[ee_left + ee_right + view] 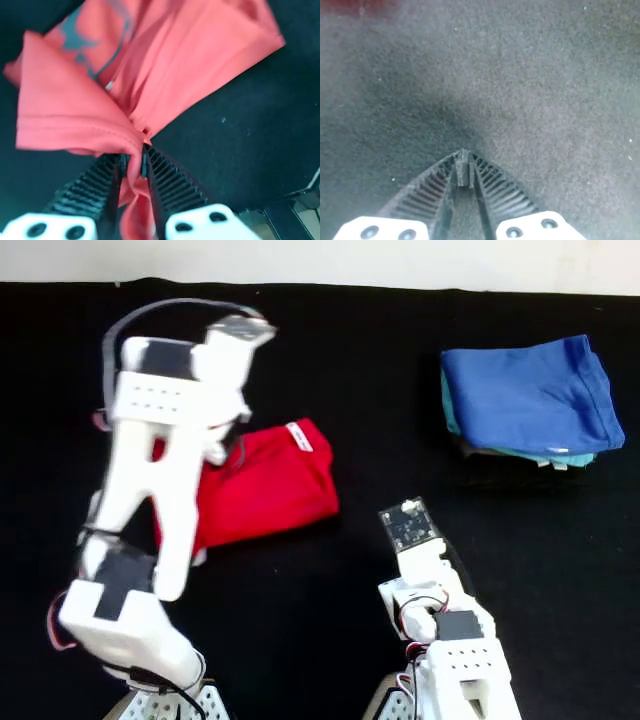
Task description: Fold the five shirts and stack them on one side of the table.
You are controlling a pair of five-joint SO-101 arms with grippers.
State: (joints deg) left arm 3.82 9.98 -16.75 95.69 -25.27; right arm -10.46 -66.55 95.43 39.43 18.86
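Observation:
A red shirt (262, 487) lies partly folded on the black table, left of centre. My left gripper (132, 161) is shut on a bunched edge of the red shirt (165, 75), pinching the cloth between its black ribbed fingers (167, 177). In the high view the left arm (165, 470) stands over the shirt's left part and hides the grip. A stack of folded shirts (530, 405), blue on top with teal and a dark one beneath, sits at the far right. My right gripper (464, 167) is shut on nothing, just above bare black cloth, near the front centre.
The black tablecloth (360, 360) covers the whole table. A white wall strip runs along the far edge. The right arm's base (450, 660) stands at the front, the left arm's base (140, 680) at the front left.

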